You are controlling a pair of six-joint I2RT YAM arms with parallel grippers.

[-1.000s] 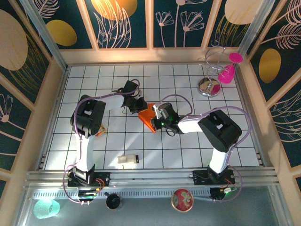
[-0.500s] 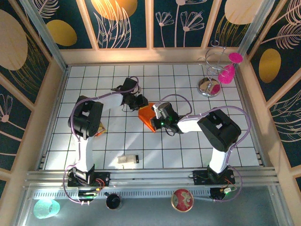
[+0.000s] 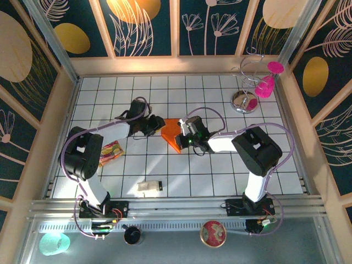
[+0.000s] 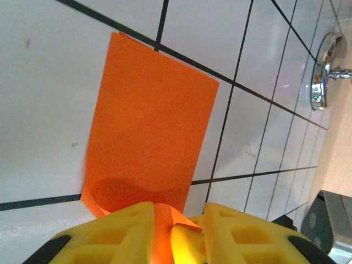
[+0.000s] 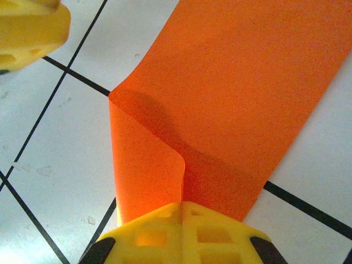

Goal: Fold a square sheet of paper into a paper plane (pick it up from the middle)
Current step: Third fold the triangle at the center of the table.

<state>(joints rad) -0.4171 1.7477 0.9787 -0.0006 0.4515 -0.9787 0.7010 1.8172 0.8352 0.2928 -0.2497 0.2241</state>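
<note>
Mid-table: paper (image 3: 171, 132) on tiles, one edge curled up into right gripper (image 3: 182, 136) at its right. Just left of paper, apart from it: left gripper (image 3: 157, 125). Farther left, nearer: wrapper (image 3: 110, 152). Toward near edge: block (image 3: 149, 187). Far right corner: stand (image 3: 245, 100).

Dark teal wall panels (image 3: 151, 33), printed with gold ovals and pale line-drawn flowers, stand in a light wooden frame (image 3: 176, 63) around a white black-gridded tabletop (image 3: 220, 176) (soft glare near its middle). A ribbed aluminium rail (image 3: 176, 206) edges the near side.
</note>
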